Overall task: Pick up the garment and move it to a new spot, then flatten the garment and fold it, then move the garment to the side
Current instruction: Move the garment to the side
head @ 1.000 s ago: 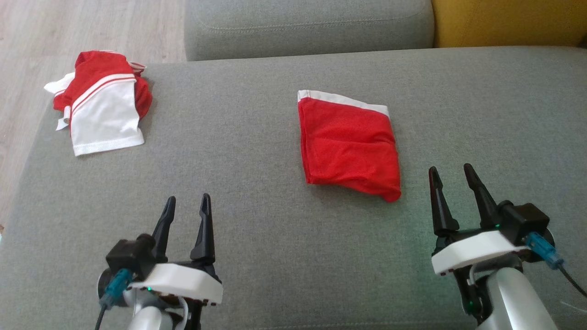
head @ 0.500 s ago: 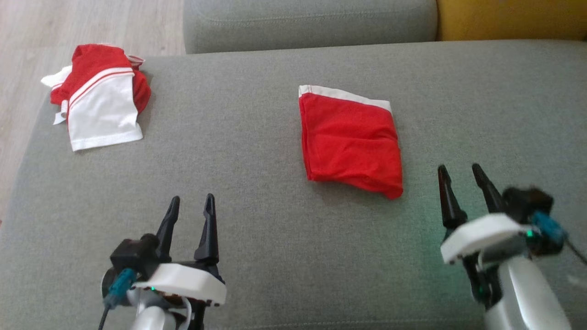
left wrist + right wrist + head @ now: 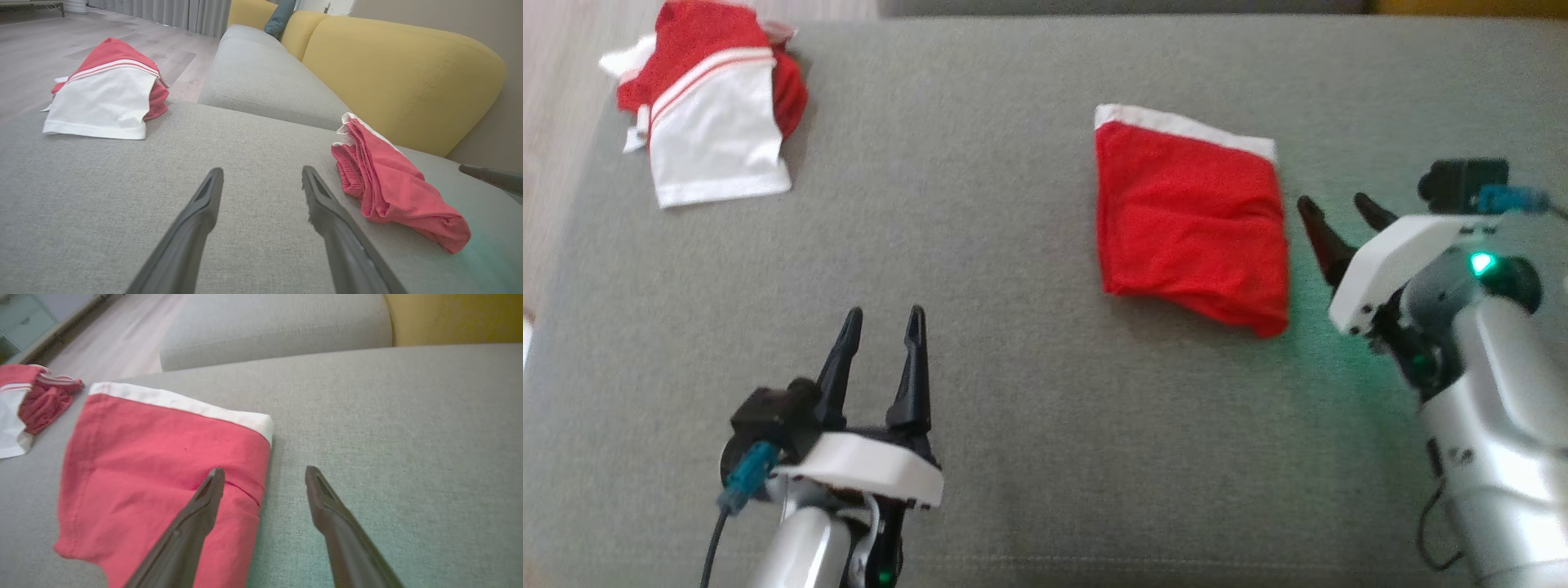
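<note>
Well, both arms stretched forward low over the couch. The right gripper gaped empty just beside the folded red garment mid-cushion. The left gripper gaped empty too, well apart from it.

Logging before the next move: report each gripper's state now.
Left gripper: jaws open, holding nothing.
Right gripper: jaws open, holding nothing, close beside the folded red garment.
</note>
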